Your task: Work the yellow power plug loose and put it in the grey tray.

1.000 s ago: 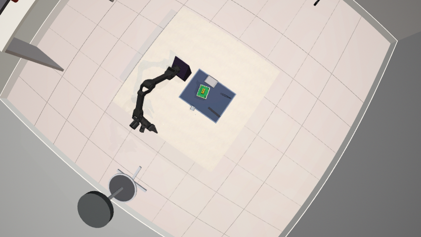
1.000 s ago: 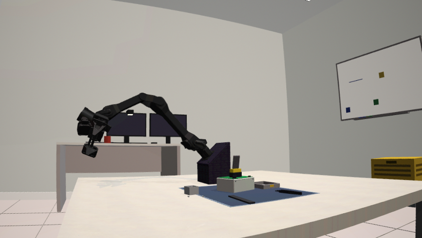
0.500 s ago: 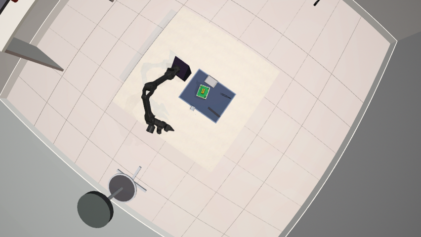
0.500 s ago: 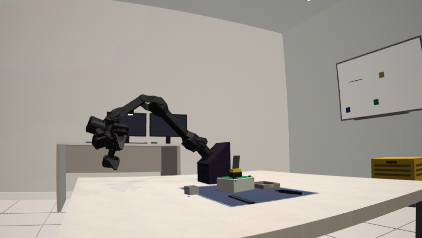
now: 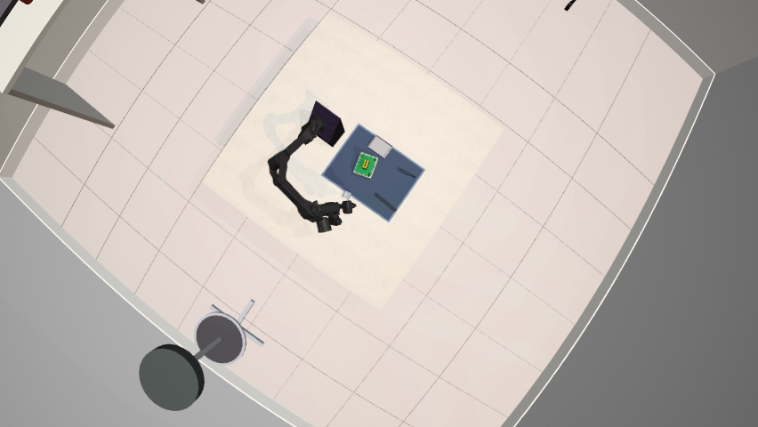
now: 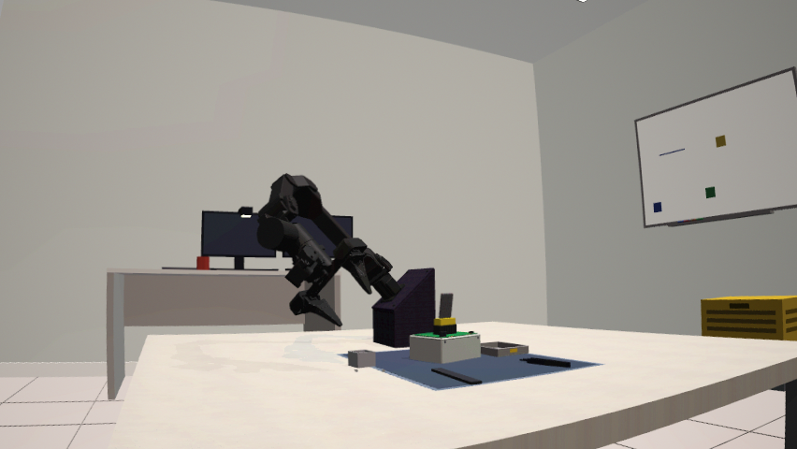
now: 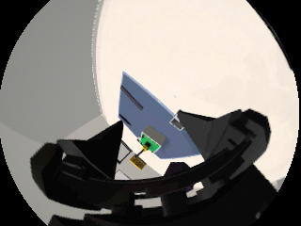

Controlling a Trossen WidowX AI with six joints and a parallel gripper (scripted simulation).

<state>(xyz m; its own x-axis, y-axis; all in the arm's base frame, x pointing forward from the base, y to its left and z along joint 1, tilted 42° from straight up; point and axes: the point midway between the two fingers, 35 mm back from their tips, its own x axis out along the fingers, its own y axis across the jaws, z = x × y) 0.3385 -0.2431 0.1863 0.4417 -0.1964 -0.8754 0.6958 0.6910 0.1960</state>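
Yellow power plug [image 5: 365, 164] [image 6: 444, 322] [image 7: 145, 148] with a grey upright tab, standing in its black socket [image 6: 444, 329], well apart from the gripper [image 5: 353, 205] [image 6: 355, 309] [image 7: 150, 119], green circuit board [image 5: 357, 172] [image 6: 422, 335] [image 7: 152, 146] lying level beneath, shallow grey tray [image 5: 380, 146] [image 6: 504, 350] resting farther from the gripper.

Dark round-seated stool [image 5: 171, 377] at lower left from above, red cup [image 6: 203, 262] left of center, whiteboard [image 6: 691, 172] at upper right outside.

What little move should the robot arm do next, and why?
Probably swing the open tool over toward the yellow plug. The plug sits on the green circuit board, and the tool is off to one side with nothing between its fingers, so it can't grab the plug from there.
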